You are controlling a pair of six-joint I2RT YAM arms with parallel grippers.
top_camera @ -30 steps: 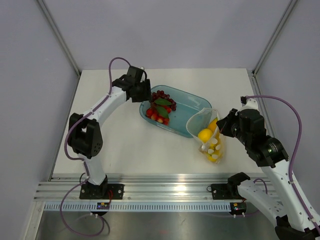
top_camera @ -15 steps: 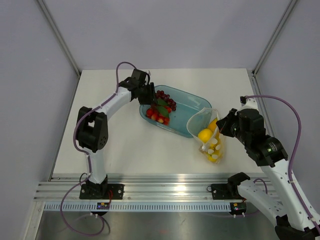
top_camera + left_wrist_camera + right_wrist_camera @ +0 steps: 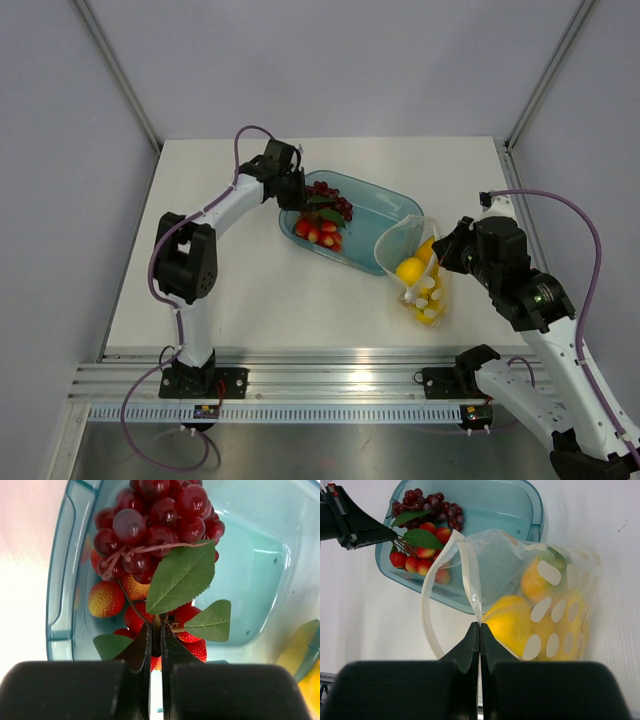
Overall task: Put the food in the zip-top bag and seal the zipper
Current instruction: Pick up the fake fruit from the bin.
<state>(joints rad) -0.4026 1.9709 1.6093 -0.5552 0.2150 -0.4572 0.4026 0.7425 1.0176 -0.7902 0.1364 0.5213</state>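
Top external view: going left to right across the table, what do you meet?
The left gripper → strawberries → blue tray → dotted bag holding yellow fruit → right gripper.

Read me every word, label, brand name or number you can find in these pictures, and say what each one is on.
No text here is legible.
zip-top bag: a faint line of script runs down its right side, too blurred to read.
small stickers at the arm bases: too small to read.
tray: no print visible.
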